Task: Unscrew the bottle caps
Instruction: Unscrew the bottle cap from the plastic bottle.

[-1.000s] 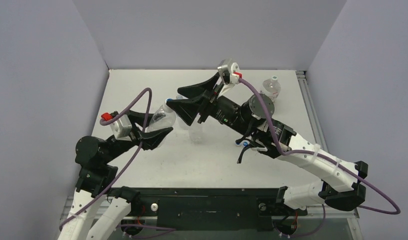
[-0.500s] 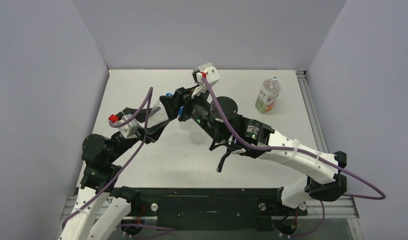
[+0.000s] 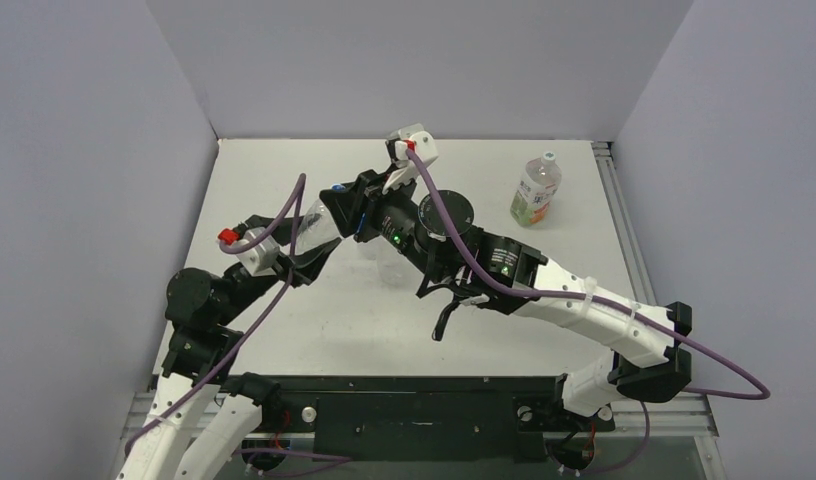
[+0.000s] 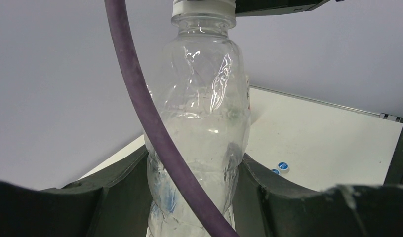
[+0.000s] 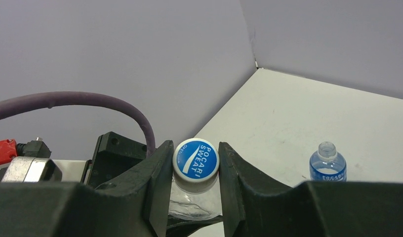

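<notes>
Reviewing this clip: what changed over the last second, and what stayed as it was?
The right gripper swung left, from open jaws beside the clear bottle onto its top, and closed on the blue cap. The left gripper kept its grip on the bottle's body, shifting only slightly. The labelled bottle at the far right stayed standing where it was.

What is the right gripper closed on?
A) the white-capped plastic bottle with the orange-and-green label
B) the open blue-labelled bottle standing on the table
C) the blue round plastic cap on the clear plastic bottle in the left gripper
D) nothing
C: in the right wrist view the right gripper squeezes the blue round plastic cap from both sides, atop the clear plastic bottle clamped in the left gripper.
</notes>
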Tool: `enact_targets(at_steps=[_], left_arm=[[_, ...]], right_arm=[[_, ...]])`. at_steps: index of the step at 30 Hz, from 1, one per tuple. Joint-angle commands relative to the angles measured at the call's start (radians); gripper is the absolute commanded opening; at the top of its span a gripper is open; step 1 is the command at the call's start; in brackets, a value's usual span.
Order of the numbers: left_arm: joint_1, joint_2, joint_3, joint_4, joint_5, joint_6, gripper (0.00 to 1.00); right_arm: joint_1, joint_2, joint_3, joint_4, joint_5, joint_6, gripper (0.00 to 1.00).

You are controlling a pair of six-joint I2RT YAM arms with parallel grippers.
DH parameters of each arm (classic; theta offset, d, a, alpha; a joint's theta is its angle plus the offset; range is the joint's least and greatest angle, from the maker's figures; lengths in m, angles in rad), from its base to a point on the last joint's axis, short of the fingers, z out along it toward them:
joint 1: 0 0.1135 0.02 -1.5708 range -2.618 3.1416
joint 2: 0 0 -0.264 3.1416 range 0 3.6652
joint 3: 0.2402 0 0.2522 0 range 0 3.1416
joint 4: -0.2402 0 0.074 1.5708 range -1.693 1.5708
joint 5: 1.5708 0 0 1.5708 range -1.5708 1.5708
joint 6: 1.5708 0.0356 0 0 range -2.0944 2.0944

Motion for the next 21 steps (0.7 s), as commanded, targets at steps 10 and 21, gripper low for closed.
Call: enact_targets(at_steps=[10, 21], left_arm=[[-0.002, -0.005, 0.064, 0.014, -0.029, -0.200, 0.12], [-0.001, 0.020, 0.130, 0.120, 0.181, -0.444, 0.12]], right_arm=[[-0.160, -0.141, -0.183, 0.267, -0.450, -0.001, 0.00], [-0.209, -0.284, -0.391, 0.563, -0.803, -0.075, 0.00]])
